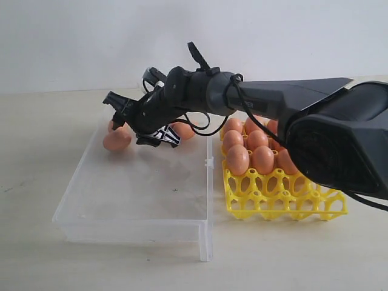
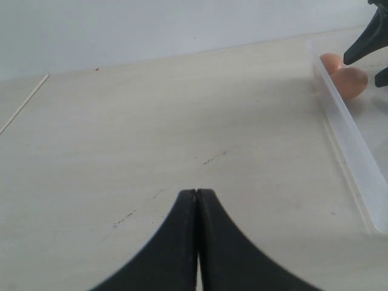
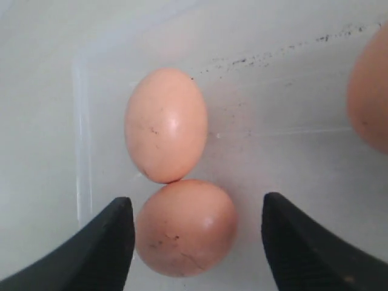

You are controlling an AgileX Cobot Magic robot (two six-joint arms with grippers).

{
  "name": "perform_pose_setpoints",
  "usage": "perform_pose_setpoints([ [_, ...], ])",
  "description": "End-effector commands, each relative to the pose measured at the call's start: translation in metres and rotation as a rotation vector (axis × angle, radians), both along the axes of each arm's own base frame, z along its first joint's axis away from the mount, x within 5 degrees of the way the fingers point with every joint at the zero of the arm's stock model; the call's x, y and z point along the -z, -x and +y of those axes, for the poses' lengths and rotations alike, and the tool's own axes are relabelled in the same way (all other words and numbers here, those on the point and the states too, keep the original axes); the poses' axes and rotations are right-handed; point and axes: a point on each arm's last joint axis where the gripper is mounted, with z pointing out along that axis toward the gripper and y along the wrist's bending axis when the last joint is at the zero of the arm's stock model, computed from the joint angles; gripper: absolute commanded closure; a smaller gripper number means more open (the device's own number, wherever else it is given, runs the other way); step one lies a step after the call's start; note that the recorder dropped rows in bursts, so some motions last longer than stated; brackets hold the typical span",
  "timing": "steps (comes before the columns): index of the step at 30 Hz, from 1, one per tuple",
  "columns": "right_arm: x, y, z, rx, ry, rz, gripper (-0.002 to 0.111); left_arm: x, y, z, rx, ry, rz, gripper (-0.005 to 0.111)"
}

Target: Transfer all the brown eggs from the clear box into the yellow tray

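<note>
orange-brown and matte, three brown eggs (image 1: 117, 140) are counted in the clear box (image 1: 133, 230); two are bunched in its far left corner, touching each other, and a third egg (image 1: 183, 130) is seen further right along the far wall, partly behind the arm; one box and one yellow tray (image 1: 285, 203) are set side by side on the pale table (image 1: 36, 200), the tray to the right; at least eight eggs are counted upright in the tray's far cups, and more may be hidden by the arm; in the right wrist view the farther egg (image 3: 165, 124) of the pair is laid on its side, its long axis aimed at the nearer egg (image 3: 185, 227); the nearer egg's own axis cannot be told; the right gripper (image 3: 195, 209) is spread wide, its jaws astride the nearer egg, with a clear gap on one side and almost none on the other; nothing is held; the left gripper (image 2: 197, 197) is pressed fully closed on nothing, above bare table beside the box.
</note>
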Motion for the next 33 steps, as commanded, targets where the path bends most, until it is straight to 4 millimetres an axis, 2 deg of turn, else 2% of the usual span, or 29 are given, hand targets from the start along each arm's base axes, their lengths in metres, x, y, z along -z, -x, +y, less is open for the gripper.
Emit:
perform_pose_setpoints([
  [1, 0.005, -0.002, 0.002, 0.018, -0.018, -0.005, 0.048, -0.002, 0.0, 0.0, 0.006, 0.006, -0.013, 0.107],
  [11, 0.019, -0.003, 0.002, 0.049, -0.033, 0.019, 0.048, -0.002, 0.0, 0.0, 0.006, 0.006, -0.013, 0.107],
  [17, 0.025, -0.002, 0.01, 0.054, -0.053, 0.023, 0.049, -0.002, 0.0, 0.0, 0.006, 0.006, -0.013, 0.107],
  [18, 0.026, -0.001, 0.012, 0.052, -0.058, 0.027, 0.052, -0.002, 0.0, 0.0, 0.006, 0.006, -0.013, 0.107],
  [20, 0.027, 0.002, 0.016, 0.046, -0.06, 0.027, 0.064, -0.002, 0.0, 0.0, 0.006, 0.006, -0.013, 0.107],
  [25, 0.029, 0.007, 0.021, 0.009, -0.042, 0.018, 0.107, -0.002, 0.0, 0.0, 0.006, 0.006, -0.013, 0.107],
  [29, 0.027, 0.01, 0.02, -0.046, 0.0, 0.019, 0.108, -0.002, 0.0, 0.0, 0.006, 0.006, -0.013, 0.107],
  [33, 0.005, 0.011, 0.018, -0.129, 0.063, -0.049, 0.108, -0.002, 0.0, 0.0, 0.006, 0.006, -0.013, 0.107],
])
